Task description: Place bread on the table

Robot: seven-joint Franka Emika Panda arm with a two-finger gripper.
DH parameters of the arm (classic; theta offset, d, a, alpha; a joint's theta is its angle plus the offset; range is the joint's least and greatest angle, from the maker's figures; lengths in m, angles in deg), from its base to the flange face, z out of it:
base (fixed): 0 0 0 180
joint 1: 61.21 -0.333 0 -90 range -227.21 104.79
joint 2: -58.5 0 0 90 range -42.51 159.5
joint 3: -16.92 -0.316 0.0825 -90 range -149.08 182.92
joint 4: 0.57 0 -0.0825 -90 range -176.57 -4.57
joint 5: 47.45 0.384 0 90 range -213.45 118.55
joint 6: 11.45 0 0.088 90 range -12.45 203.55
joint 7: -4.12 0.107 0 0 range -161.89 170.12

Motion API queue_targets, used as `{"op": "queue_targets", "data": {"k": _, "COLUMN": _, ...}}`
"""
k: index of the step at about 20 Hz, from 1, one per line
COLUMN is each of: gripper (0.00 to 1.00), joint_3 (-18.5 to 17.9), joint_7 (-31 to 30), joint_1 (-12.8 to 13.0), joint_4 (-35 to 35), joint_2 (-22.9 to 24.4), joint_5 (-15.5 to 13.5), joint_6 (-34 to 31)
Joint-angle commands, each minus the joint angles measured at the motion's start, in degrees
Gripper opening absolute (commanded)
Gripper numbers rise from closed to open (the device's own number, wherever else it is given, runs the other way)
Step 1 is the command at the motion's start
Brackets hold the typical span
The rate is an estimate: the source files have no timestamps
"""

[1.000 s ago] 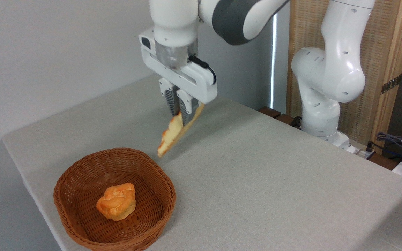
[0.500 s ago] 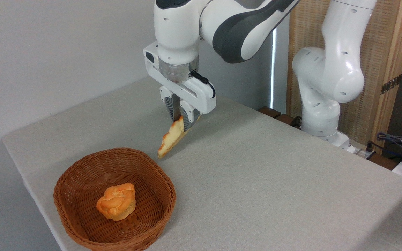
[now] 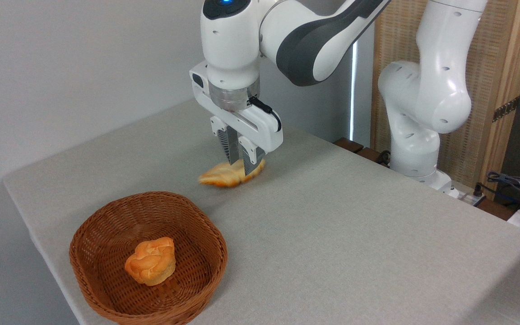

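Bench [image 3: 355, 234]: large rectangular top covered in light grey-beige woven cloth, near-left corner rounded, surface flat and unmarked. Two items lie on it. A brown wicker basket [image 3: 106, 271] sits at the near-left edge, upright, its base on the cloth. The bread [image 3: 224, 177], a pale golden flat pastry, appears blurred; it lies low and roughly level at the cloth, behind the basket and apart from it. Whether it rests fully on the surface cannot be told

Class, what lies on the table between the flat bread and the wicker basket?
Nothing: the camera view shows bare table between the bread and basket.
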Motion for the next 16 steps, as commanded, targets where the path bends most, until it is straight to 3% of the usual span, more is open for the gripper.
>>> {"op": "queue_targets", "data": {"k": 1, "gripper": 1.00, "joint_3": -0.67, "joint_7": 1.00, "joint_1": 0.37, "joint_4": -0.48, "joint_2": 0.66, "joint_5": 1.14, "joint_6": 0.38}}
{"op": "queue_targets", "data": {"k": 4, "gripper": 1.00, "joint_3": -0.76, "joint_7": 0.74, "joint_1": 0.29, "joint_4": 0.22, "joint_2": 0.83, "joint_5": 1.84, "joint_6": 0.03}}
{"op": "queue_targets", "data": {"k": 6, "gripper": 1.00, "joint_3": -0.67, "joint_7": 0.38, "joint_1": -0.24, "joint_4": 3.55, "joint_2": 0.75, "joint_5": 4.47, "joint_6": -1.46}}
{"op": "queue_targets", "data": {"k": 9, "gripper": 1.00, "joint_3": -0.76, "joint_7": 0.21, "joint_1": -0.51, "joint_4": 12.59, "joint_2": -2.23, "joint_5": 5.97, "joint_6": -8.47}}
{"op": "queue_targets", "data": {"k": 11, "gripper": 1.00, "joint_3": -0.76, "joint_7": 0.21, "joint_1": -0.51, "joint_4": 18.30, "joint_2": -4.69, "joint_5": 9.12, "joint_6": -12.18}}
{"op": "queue_targets", "data": {"k": 13, "gripper": 1.00, "joint_3": -0.76, "joint_7": 0.21, "joint_1": -0.51, "joint_4": 23.40, "joint_2": -7.24, "joint_5": 11.50, "joint_6": -14.20}}
{"op": "queue_targets", "data": {"k": 16, "gripper": 1.00, "joint_3": -3.04, "joint_7": 0.47, "joint_1": -0.59, "joint_4": 30.44, "joint_2": -11.11, "joint_5": 12.48, "joint_6": -14.57}}
